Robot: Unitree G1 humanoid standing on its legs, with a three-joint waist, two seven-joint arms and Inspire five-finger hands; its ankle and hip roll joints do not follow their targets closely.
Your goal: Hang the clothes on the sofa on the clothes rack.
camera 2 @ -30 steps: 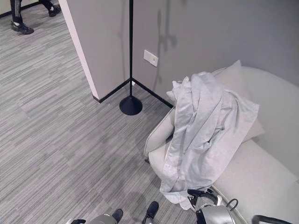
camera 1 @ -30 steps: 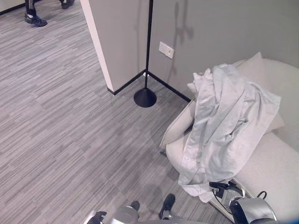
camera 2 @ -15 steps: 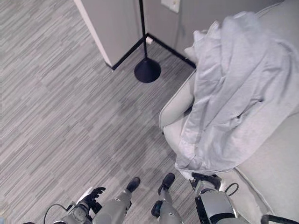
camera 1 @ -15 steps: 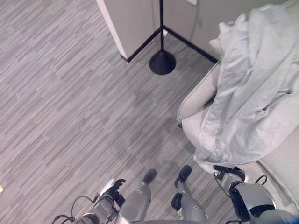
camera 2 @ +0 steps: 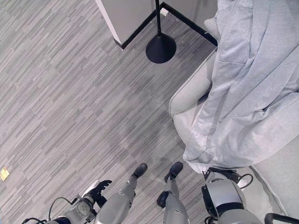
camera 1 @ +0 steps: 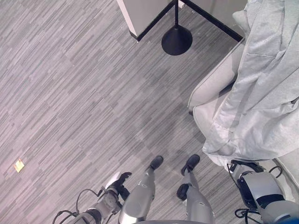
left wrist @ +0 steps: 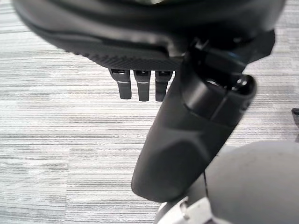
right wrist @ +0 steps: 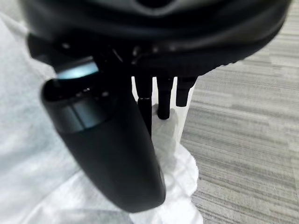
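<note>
Left eye view: grey striped carpet floor (camera 1: 79, 93) across most of the scene, with a small yellow scrap (camera 1: 19, 165) lying on it at far left. At the far side, a pale wall corner (camera 1: 140, 14) with dark skirting, and just right of it the round black base of the clothes rack (camera 1: 176, 39), its thin pole rising out of view. To the right, a light sofa (camera 1: 212, 88), with a pale grey garment (camera 1: 261, 93) draped over its arm and seat, hem hanging down the near edge of the cushion toward the floor.

Near right, right robot hand (camera 1: 243, 166) low at the sofa's near edge, just under the garment's hanging hem. Seen in the right wrist view: right robot hand fingers (right wrist: 163, 100) pointing down at a slant, relaxed and uncurled, tips just in front of a pale fold of the garment (right wrist: 177, 158); cannot tell whether touching it; nothing gripped. Carpet beyond on one side, garment cloth on the other.

Near left, left robot hand (camera 1: 122, 179) hanging beside the body over bare carpet, well apart from the sofa. In the left wrist view, left robot hand fingers (left wrist: 140, 86) straight and loose, thumb extended, holding nothing, carpet behind.
</note>
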